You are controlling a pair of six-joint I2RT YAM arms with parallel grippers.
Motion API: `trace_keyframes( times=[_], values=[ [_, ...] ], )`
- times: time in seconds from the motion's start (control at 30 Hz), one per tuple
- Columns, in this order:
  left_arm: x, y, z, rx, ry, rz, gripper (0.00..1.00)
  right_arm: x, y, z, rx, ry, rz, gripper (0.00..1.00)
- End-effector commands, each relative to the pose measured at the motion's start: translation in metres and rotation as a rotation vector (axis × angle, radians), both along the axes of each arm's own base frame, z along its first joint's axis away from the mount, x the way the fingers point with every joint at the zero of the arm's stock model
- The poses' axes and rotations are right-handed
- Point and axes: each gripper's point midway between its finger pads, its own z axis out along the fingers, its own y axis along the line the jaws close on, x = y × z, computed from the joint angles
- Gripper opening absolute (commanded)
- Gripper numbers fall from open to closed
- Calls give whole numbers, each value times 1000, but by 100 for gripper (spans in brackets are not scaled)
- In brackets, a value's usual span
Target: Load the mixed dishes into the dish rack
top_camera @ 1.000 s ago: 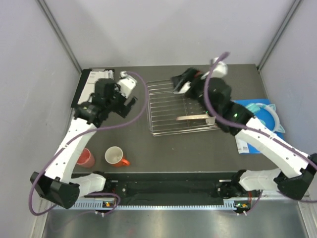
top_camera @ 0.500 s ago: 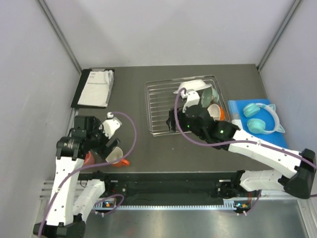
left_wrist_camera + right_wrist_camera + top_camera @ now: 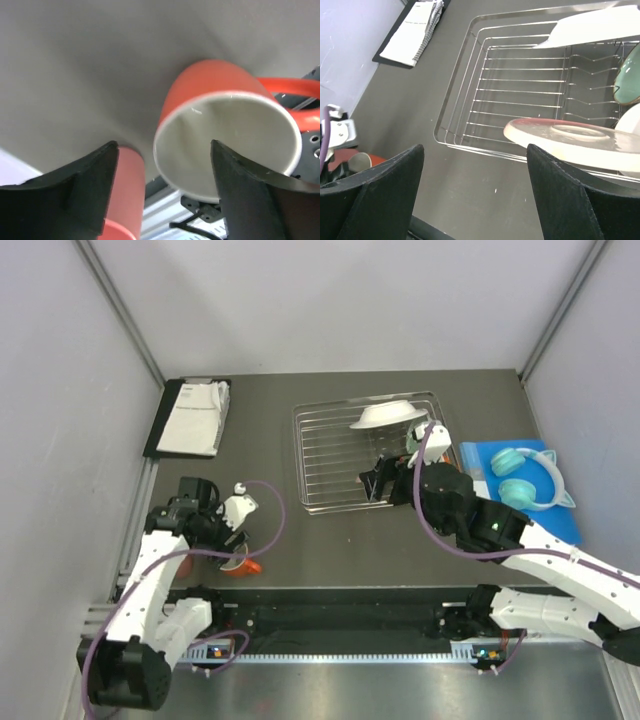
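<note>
While the right gripper point(image 3: 475, 149) has backed off the dish rack point(image 3: 330, 465), jaws apart, pink plate point(image 3: 570, 140) lying inside, the left gripper point(image 3: 164, 146) has dropped onto the orange mug point(image 3: 225, 135), jaws apart astride its rim. Mug and pink cup point(image 3: 125, 190) remain unloaded.
</note>
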Motion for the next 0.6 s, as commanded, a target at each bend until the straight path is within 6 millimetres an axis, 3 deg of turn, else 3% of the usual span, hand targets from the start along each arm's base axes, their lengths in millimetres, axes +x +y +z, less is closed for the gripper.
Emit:
trace_keyframes(
  times=[0.0,0.07,0.1,0.2,0.33,0.43,0.47,0.53,0.57],
  values=[
    [24,-17,-9,-87,-22,-30,67,-3,-3,6,41,-2,-17,82],
    [27,-23,-12,-118,8,-33,48,-3,-3,5,43,2,-17,81],
    [27,-29,-11,-149,22,-35,32,-3,-3,4,44,6,-19,81],
    [32,-34,-6,-175,34,-22,0,-3,-2,4,47,7,-19,81],
    [37,-42,11,-223,12,-26,0,-2,3,6,46,7,-12,81],
    [50,-61,63,-327,-85,-60,0,-3,12,20,71,-12,37,85],
    [62,-69,108,-371,-190,-92,0,-5,18,26,87,-19,67,88],
    [67,-89,168,-487,-326,-154,0,-19,41,49,179,-57,214,99],
    [68,-108,227,-593,-465,-247,0,-26,48,56,214,-70,276,100]
  ],
)
